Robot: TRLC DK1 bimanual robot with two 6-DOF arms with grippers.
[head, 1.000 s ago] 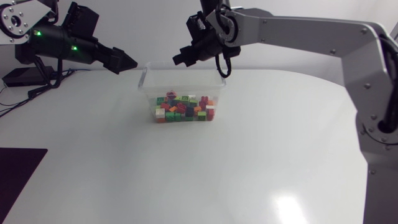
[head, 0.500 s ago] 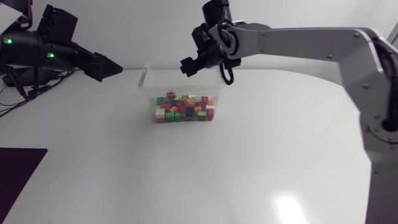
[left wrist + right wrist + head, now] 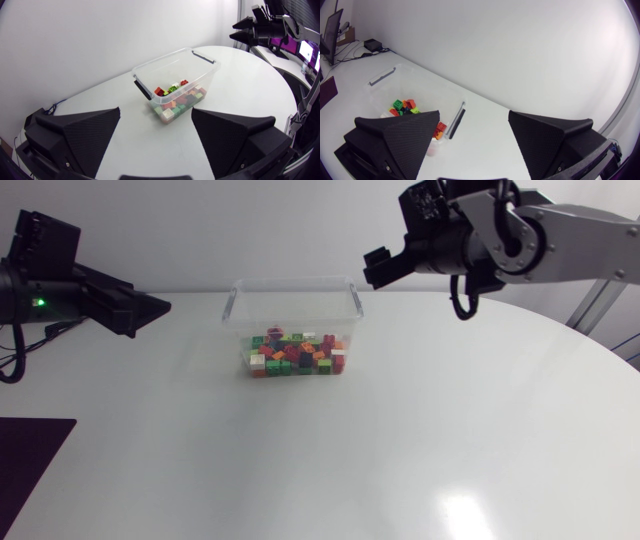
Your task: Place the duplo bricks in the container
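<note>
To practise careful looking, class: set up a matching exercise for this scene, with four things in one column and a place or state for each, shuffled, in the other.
1 left gripper
2 right gripper
3 container
4 duplo bricks

a heaped, many colours
b jaws open, at the head view's left
c clear, no lid on
d jaws open, at the head view's right

Pairs: 1b, 2d, 3c, 4a

This looks like a robotics lab: two robot arms, the left arm (image 3: 60,290) and the right arm (image 3: 580,240), are set at a plain white table (image 3: 400,440). Ahead of the spread jaws of the left gripper (image 3: 160,307) and the right gripper (image 3: 372,268) sits a clear plastic container (image 3: 235,305) of coloured toy bricks (image 3: 295,355).
</note>
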